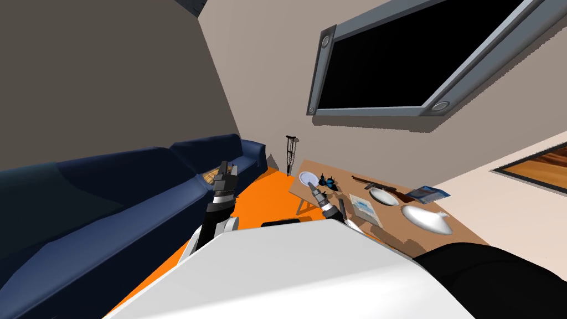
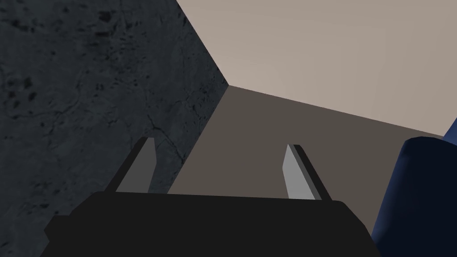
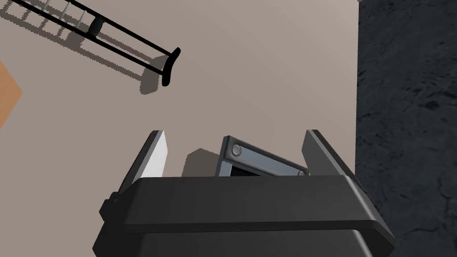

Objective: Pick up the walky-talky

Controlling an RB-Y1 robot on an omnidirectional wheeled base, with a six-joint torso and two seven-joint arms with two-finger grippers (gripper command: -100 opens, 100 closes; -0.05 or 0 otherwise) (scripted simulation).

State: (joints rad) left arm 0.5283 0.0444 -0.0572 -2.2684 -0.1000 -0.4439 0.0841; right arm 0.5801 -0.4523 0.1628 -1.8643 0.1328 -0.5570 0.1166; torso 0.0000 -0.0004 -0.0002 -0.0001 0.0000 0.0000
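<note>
Walky-talky (image 1: 342, 209) (my best reading: the slim dark bar) lies on the table (image 1: 332, 169), near my right gripper (image 3: 234, 133), whose fingers are spread and empty. I judge it light, rigid and slick, so I would grip across its narrow sides. The left gripper (image 2: 219, 143) is likewise released.

Table (image 1: 346, 176): brown wooden top, right of centre in the head view, running toward the lower right
Far end: white plate (image 1: 308, 178), with a small dark blue and black thing (image 1: 328, 181) just beside it
Wall-side edge: long brown gun-shaped piece (image 1: 370, 183), and a blue booklet (image 1: 429, 193) further right
Middle: white oval dish (image 1: 383, 196); pale flat book (image 1: 365, 210), with a slim dark bar (image 1: 343, 209), possibly the walky-talky, just to its left
Near end: large white bowl-like shape (image 1: 425, 219)
Floor: orange rug (image 1: 260, 194) left of the table, the table's pale leg (image 1: 302, 206) at its edge
</note>
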